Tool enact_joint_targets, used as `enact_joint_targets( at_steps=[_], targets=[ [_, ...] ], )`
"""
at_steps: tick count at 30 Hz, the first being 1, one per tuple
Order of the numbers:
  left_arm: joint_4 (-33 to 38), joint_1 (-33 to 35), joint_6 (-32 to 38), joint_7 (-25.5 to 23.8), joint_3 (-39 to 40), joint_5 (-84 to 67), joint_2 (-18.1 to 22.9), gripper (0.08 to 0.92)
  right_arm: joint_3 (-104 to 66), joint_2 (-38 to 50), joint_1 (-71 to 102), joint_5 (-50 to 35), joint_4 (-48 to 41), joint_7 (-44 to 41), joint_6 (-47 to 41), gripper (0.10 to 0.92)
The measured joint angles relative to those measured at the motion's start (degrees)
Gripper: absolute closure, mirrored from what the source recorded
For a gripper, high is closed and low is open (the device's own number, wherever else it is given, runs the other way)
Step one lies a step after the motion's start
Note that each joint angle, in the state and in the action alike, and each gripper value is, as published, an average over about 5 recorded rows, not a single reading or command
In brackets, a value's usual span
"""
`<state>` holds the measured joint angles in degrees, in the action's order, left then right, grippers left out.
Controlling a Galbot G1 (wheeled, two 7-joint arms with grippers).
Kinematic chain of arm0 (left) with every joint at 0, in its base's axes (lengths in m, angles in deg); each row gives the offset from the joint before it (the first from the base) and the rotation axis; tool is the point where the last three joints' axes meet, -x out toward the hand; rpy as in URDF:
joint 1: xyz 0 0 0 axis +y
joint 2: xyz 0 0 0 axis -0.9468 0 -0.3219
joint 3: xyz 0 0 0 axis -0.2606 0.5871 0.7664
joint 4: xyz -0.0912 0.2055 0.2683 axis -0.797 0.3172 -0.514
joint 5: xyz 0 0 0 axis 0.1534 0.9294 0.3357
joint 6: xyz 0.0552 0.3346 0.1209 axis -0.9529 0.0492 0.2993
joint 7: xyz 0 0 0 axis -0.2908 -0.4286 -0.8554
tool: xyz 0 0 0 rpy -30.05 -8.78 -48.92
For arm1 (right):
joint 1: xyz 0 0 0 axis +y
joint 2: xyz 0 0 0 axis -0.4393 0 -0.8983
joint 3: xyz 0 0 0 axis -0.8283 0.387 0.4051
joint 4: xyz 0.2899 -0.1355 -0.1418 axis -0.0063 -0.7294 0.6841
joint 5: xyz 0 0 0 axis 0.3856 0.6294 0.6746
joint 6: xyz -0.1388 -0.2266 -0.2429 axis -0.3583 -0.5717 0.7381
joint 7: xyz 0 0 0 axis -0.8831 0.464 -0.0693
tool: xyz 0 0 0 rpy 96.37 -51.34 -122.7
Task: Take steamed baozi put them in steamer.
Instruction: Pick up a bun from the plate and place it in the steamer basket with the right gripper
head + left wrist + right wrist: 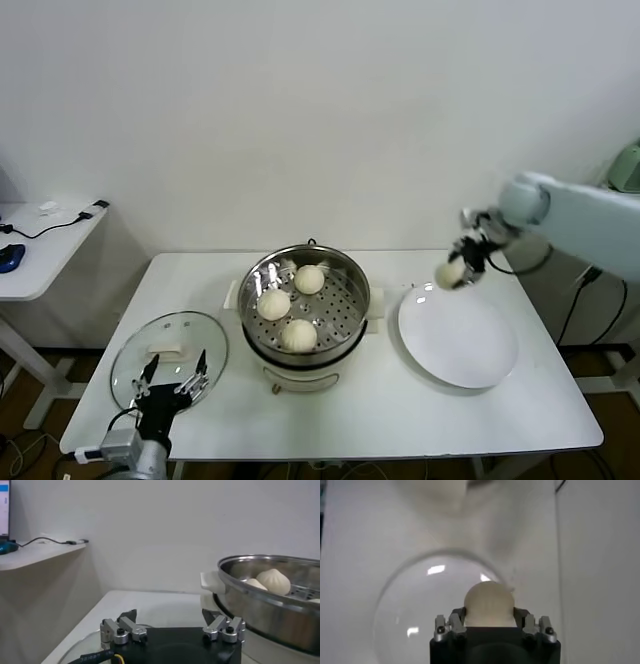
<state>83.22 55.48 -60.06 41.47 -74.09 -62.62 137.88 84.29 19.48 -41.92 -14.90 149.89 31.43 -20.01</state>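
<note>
Right arm reaching in from the right edge at mid-height, wrist bent downward, right tool (456, 270) clamped around a baozi (488, 603) held in the air, left arm low in the bottom left corner, left tool (172, 377) spread wide, idle

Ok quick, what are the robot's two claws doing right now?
Left gripper: open, holding nothing, parked over the glass lid.
Right gripper: shut on a baozi, lifted above the white plate.

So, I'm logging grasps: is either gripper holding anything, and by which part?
The right gripper holds a round cream-white baozi by its sides above the white plate; the left gripper holds nothing.
</note>
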Motion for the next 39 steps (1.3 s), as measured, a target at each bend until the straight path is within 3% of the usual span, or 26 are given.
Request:
enact_joint_targets(
  at_steps=[7, 14, 32, 35, 39],
  targets=[
    [0.6, 0.3, 0.2, 0.1, 0.4, -0.1, -0.2, 0.177, 3.1, -6.2, -9.4, -12.9, 9.1, 3.7, -5.8, 0.380],
    [1.4, 0.9, 0.3, 0.2, 0.3, -0.5, -0.2, 0.177, 5.2, -13.4, -9.9, -18.5, 12.5, 8.0, -10.0, 0.380],
    [0.7, 1.2, 0.8, 0.4, 0.6, -0.6, 0.0, 0.177, 6.5, -22.3, 0.6, -15.4, 7.4, 12.4, -12.6, 0.377],
    [0.6, 1.0, 0.7, 0.4, 0.6, -0.6, 0.0, 0.177, 6.4, -22.9, 2.0, -14.7, 6.4, 12.6, -12.5, 0.357],
    [0.4, 0.8, 0.7, 0.4, 0.5, -0.7, 0.1, 0.177, 6.0, -23.5, 3.5, -14.1, 5.2, 12.8, -12.2, 0.269]
  ],
)
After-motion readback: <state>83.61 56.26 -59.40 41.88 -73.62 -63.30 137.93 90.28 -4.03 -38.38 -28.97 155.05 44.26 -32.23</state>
